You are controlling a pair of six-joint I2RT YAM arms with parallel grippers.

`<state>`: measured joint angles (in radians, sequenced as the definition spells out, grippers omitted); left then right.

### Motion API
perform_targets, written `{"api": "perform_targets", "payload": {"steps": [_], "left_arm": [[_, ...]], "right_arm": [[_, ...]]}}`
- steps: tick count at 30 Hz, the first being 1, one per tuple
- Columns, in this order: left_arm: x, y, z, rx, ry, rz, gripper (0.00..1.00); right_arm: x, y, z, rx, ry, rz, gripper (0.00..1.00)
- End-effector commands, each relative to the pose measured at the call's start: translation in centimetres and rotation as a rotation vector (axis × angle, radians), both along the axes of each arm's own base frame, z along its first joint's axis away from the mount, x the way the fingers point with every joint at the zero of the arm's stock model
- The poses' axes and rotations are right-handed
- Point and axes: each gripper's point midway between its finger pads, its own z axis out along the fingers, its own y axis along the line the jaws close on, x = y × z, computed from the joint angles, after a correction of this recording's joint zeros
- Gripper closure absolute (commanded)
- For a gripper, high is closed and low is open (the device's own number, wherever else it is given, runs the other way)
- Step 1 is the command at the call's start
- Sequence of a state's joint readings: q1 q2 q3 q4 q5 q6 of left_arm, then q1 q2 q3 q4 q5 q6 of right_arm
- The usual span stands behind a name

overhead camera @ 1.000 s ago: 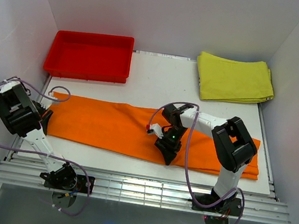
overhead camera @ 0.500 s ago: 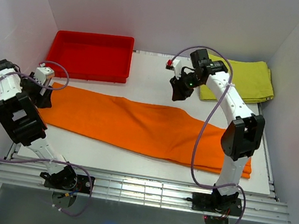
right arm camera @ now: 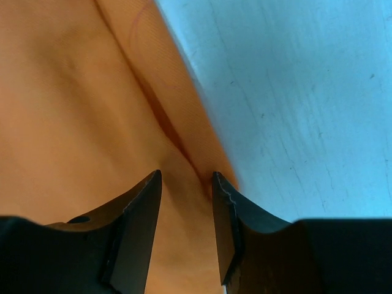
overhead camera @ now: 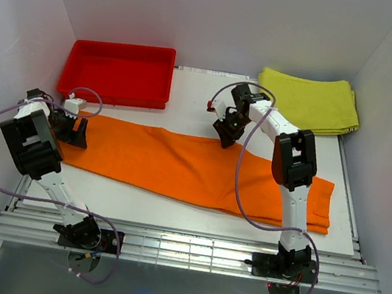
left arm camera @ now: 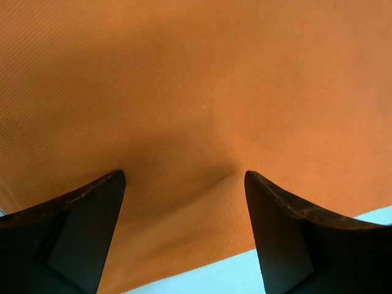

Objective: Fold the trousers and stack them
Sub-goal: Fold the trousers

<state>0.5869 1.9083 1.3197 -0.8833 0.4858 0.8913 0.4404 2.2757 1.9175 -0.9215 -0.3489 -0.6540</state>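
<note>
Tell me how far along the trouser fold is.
Folded once, lengthwise: the orange trousers lie flat, spread full length. In hand: the left gripper is open over their left end, and the right gripper, jaws narrowly apart, is at their far edge. Left to do: grasp, fold, stack.

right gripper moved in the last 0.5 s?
Yes. The right gripper came nearer, away from the yellow-green cloth, down to the far edge of the trousers.

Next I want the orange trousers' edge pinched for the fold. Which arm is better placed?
Right, probably. The right hand sits at the far edge of the bright orange fabric trousers, fingers narrowed astride a raised crease; the left hand is spread wide over flat cloth.
</note>
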Motion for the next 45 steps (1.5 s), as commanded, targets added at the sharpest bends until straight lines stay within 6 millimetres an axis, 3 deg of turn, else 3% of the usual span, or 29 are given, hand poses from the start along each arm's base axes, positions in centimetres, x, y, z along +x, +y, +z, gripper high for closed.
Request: {"api": "perform_targets", "payload": {"steps": [1,4,8,10,13,17,20,24,27,28,29,30,32,33,34,36,37,38,39,40,41,43,45], "left_arm": [[0.6,1.7,-1.2,0.053,0.021,0.109,0.10],[-0.1,2.3,-2.7,0.081,0.077,0.126,0.13],[-1.0,3.2,-4.3,0.127,0.141,0.139,0.16],[-1.6,3.4,-4.8,0.140,0.169,0.143,0.17],[-2.7,3.6,-5.8,0.166,0.214,0.146,0.18],[-4.3,4.0,-6.6,0.195,0.247,0.154,0.22],[-5.3,4.3,-7.3,0.199,0.273,0.172,0.23],[-6.1,4.7,-8.0,0.201,0.312,0.201,0.24],[-6.0,4.5,-7.9,0.193,0.309,0.210,0.23],[-5.9,4.4,-7.6,0.186,0.300,0.210,0.23],[-5.5,4.3,-7.2,0.178,0.286,0.209,0.22],[-5.1,3.4,-6.6,0.126,0.264,0.200,0.18],[-3.7,2.5,-3.9,0.082,0.170,0.175,0.11],[-2.5,1.0,-1.9,0.005,0.097,0.143,0.07],[-1.7,0.5,-0.2,-0.002,0.036,0.105,0.02],[0.9,-2.8,6.3,0.029,-0.169,-0.042,0.02],[1.0,-3.2,6.3,0.015,-0.183,-0.061,0.02],[1.9,-5.6,9.0,0.042,-0.266,-0.136,0.02],[2.5,-6.8,9.8,0.059,-0.317,-0.174,0.02],[3.0,-8.9,11.1,0.036,-0.374,-0.224,0.02],[3.8,-11.2,13.4,0.034,-0.473,-0.285,0.02],[4.1,-15.1,14.7,-0.090,-0.512,-0.275,0.02],[4.3,-17.7,16.3,-0.195,-0.555,-0.321,0.02]], "right_arm": [[1.5,0.0,1.3,0.003,-0.111,-0.020,0.56],[1.1,-0.5,0.6,-0.022,-0.112,0.001,0.67],[-0.1,-2.4,-1.7,-0.113,-0.074,0.048,0.76],[-0.5,-3.3,-2.3,-0.148,-0.068,0.061,0.92],[-0.5,-4.6,-1.2,-0.158,-0.089,0.042,0.92],[0.9,-7.8,0.6,-0.182,-0.129,-0.041,0.92],[1.4,-9.0,1.1,-0.188,-0.127,-0.084,0.92],[1.1,-9.0,0.5,-0.192,-0.103,-0.108,0.92],[2.1,-8.6,0.6,-0.191,-0.106,-0.157,0.92],[2.7,-8.4,0.8,-0.187,-0.113,-0.168,0.87],[3.0,-8.3,1.1,-0.188,-0.111,-0.188,0.76],[3.2,-8.1,1.6,-0.185,-0.115,-0.198,0.49],[3.3,-7.5,3.9,-0.149,-0.119,-0.215,0.19],[3.0,-7.3,4.8,-0.133,-0.120,-0.215,0.06],[1.9,-7.1,6.7,-0.088,-0.126,-0.207,0.05],[-1.4,-7.6,8.6,-0.041,-0.103,-0.192,0.02],[-2.5,-8.1,9.2,-0.026,-0.097,-0.196,0.02],[-3.6,-8.6,9.5,-0.009,-0.086,-0.202,0.02],[-4.6,-9.4,11.7,0.023,-0.129,-0.214,0.03],[-5.3,-10.9,12.0,0.051,-0.118,-0.254,0.03],[-7.0,-12.2,10.8,0.050,-0.070,-0.285,0.04],[-8.4,-15.4,12.1,0.085,-0.078,-0.403,0.10],[-11.3,-17.6,11.0,0.082,-0.001,-0.472,0.10]]}}
